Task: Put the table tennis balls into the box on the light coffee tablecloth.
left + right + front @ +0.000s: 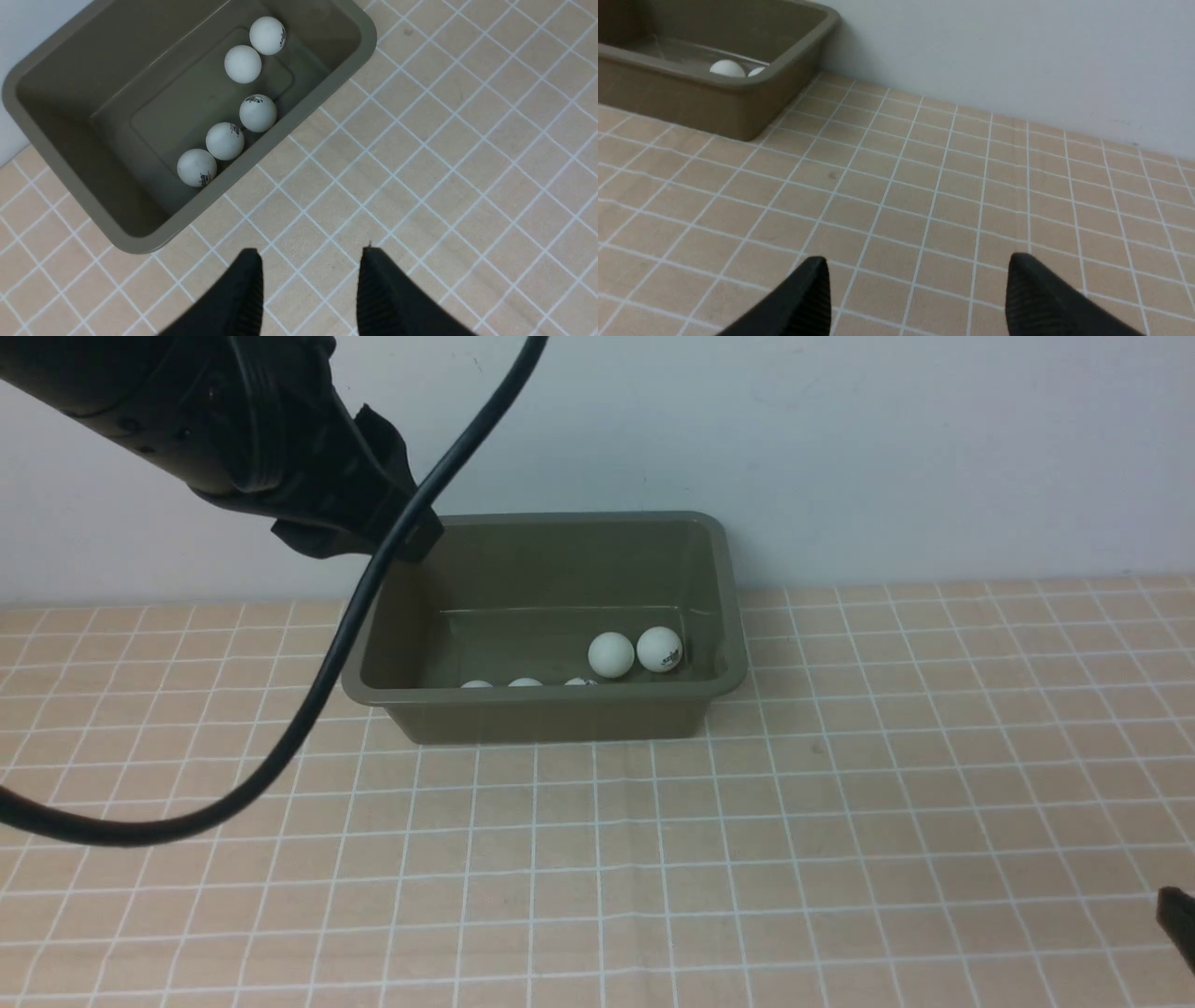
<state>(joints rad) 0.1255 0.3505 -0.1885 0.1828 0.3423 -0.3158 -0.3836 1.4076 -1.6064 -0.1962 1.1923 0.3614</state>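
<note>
The left tool is held above the left end of the box, its jaws narrowly parted and empty. All five table tennis balls are contained in the box, which is set on the light coffee tablecloth near the wall. The box's left corner is crossed by a black cable. The right tool is spread wide and empty, well apart to the right.

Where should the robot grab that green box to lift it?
Probably the flared rim of the box at its left end, left tool coming from above, one finger inside, one outside. It looks too wide to span, and the balls lie away from there.
</note>
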